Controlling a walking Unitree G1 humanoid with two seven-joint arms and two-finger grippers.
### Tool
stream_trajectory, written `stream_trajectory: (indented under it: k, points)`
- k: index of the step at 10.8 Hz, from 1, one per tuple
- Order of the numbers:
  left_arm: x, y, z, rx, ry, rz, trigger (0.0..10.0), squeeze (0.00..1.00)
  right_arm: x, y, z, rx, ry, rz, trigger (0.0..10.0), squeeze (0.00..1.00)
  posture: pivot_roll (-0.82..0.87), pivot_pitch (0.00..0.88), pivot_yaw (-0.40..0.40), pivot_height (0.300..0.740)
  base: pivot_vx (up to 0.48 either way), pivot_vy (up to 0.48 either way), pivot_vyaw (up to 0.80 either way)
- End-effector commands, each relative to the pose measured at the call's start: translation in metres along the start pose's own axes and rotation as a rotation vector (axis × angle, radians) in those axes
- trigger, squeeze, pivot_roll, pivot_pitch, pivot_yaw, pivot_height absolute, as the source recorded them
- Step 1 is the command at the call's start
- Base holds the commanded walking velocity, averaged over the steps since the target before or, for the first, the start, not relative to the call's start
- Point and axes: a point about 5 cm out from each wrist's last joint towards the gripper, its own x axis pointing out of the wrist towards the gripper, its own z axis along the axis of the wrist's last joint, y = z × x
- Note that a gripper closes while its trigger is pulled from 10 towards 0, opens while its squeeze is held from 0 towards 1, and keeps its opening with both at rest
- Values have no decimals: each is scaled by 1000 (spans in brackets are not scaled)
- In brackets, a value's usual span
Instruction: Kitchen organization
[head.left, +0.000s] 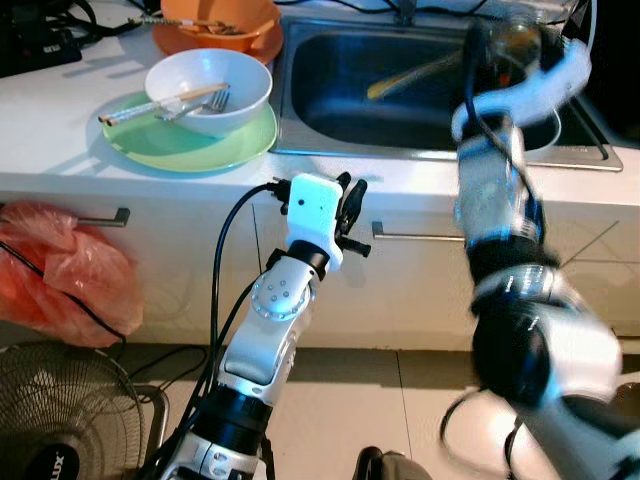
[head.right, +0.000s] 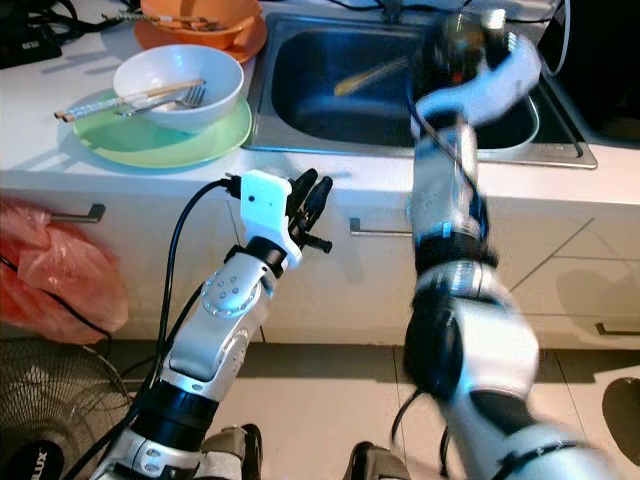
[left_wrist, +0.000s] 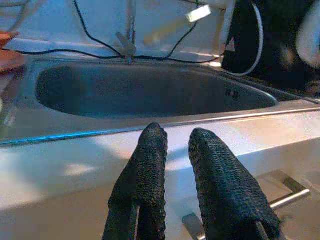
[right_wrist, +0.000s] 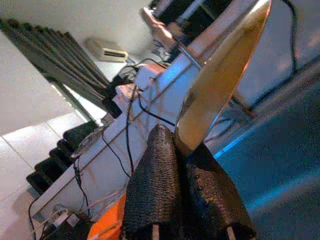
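My right gripper hangs over the steel sink, shut on a golden-yellow spoon. The arm is blurred, and the spoon reaches leftward above the basin. My left gripper is held in front of the counter's front edge, left of the sink's middle. Its fingers stand a narrow gap apart with nothing between them. On the counter to the left, a white bowl with chopsticks and a fork in it sits on a green plate.
An orange bowl on an orange plate stands behind the white bowl. A white dish lies at the sink's right side. Below the counter are drawer handles, a red plastic bag and a floor fan.
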Motion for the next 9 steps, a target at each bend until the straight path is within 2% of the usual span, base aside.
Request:
stream_trajectory:
  k: [1, 4, 6, 7, 9]
  points:
    - [-2, 3, 3, -15, -31, 27, 10000, 0, -5, -6, 7, 37, -32, -18, 10000, 0, 153, 132, -41, 740, 0, 0, 0]
    - [-4, 25, 11, 23, -88, 139, 10000, 0, -33, -20, 4, 97, -51, -87, 10000, 0, 147, 145, -35, 740, 0, 0, 0]
    - [-4, 34, 13, 27, -114, 187, 10000, 0, -47, -22, 1, 155, -49, -136, 10000, 0, 147, 151, -32, 740, 0, 0, 0]
    - [-4, 34, 14, 28, -117, 192, 10000, 0, -48, -21, 2, 162, -48, -141, 10000, 0, 147, 152, -32, 740, 0, 0, 0]
    - [-4, 39, 16, 44, -137, 224, 10000, 0, -63, -23, 1, 182, -51, -183, 10000, 0, 144, 159, -30, 740, 0, 0, 0]
